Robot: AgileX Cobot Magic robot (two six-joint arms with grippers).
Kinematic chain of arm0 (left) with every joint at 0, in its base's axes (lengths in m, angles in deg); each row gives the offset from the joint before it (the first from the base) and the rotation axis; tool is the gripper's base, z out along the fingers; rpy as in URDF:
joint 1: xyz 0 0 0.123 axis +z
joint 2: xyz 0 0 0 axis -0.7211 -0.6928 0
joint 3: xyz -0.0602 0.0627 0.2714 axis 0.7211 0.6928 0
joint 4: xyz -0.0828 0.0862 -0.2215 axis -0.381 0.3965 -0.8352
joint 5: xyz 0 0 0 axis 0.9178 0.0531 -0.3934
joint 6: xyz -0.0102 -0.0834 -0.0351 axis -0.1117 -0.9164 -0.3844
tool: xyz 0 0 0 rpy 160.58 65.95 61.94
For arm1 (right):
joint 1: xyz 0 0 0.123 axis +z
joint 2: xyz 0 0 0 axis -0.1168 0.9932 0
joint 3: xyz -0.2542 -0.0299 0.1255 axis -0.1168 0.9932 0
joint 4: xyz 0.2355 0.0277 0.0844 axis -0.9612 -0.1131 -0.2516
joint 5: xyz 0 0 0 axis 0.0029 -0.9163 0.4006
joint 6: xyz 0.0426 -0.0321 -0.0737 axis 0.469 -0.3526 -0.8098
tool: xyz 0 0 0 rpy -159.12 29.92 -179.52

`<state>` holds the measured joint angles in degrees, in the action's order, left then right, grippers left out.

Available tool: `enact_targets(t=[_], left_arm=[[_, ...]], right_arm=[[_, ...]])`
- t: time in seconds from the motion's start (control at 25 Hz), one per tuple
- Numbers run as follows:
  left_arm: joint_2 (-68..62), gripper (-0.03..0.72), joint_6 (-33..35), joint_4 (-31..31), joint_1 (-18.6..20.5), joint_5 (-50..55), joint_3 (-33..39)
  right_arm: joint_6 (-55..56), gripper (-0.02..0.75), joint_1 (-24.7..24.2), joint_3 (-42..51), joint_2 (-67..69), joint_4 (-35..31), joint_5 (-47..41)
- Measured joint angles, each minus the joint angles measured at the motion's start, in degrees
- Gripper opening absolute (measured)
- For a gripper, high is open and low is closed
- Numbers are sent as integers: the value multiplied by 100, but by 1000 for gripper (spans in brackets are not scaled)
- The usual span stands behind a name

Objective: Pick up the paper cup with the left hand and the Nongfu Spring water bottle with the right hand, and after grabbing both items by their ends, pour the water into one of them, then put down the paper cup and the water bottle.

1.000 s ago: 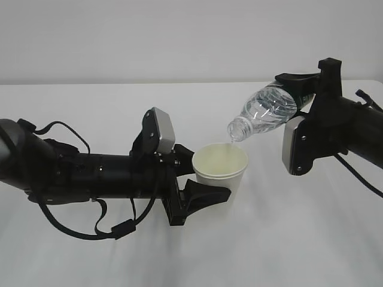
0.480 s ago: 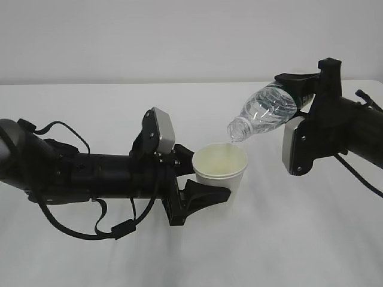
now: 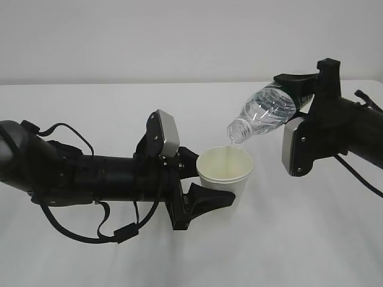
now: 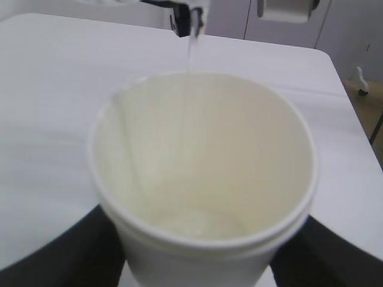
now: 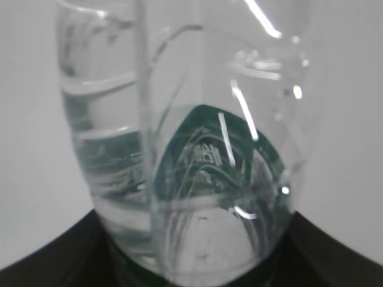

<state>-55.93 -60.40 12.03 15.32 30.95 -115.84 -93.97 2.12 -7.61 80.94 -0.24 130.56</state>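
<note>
The white paper cup [image 3: 225,172] stands upright in my left gripper [image 3: 213,179], which is shut on its lower wall with one black finger on each side. In the left wrist view the cup [image 4: 203,179] fills the frame, its cream inside holding a little water at the bottom. My right gripper [image 3: 301,95] is shut on the base end of the Nongfu Spring water bottle [image 3: 267,110]. The bottle tilts neck-down to the left, with its mouth just above the cup's rim. A thin stream of water [image 4: 190,51] falls into the cup. The right wrist view shows the bottle [image 5: 191,149] close up.
Both arms hang over a white table [image 3: 299,239] with a plain pale wall behind. The left wrist view shows the table's far right edge [image 4: 338,78] and floor beyond it.
My left arm has shifted the cup slightly right and down, further under the bottle's mouth. The bottle and right arm have stayed put, and the pouring continues.
</note>
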Motion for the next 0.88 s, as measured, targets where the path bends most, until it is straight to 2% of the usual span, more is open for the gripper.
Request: enact_targets(t=[0.88], left_arm=[[0, 486, 23, -28, 0, 0, 0]], right_arm=[[0, 448, 9, 0, 0, 49, 4]])
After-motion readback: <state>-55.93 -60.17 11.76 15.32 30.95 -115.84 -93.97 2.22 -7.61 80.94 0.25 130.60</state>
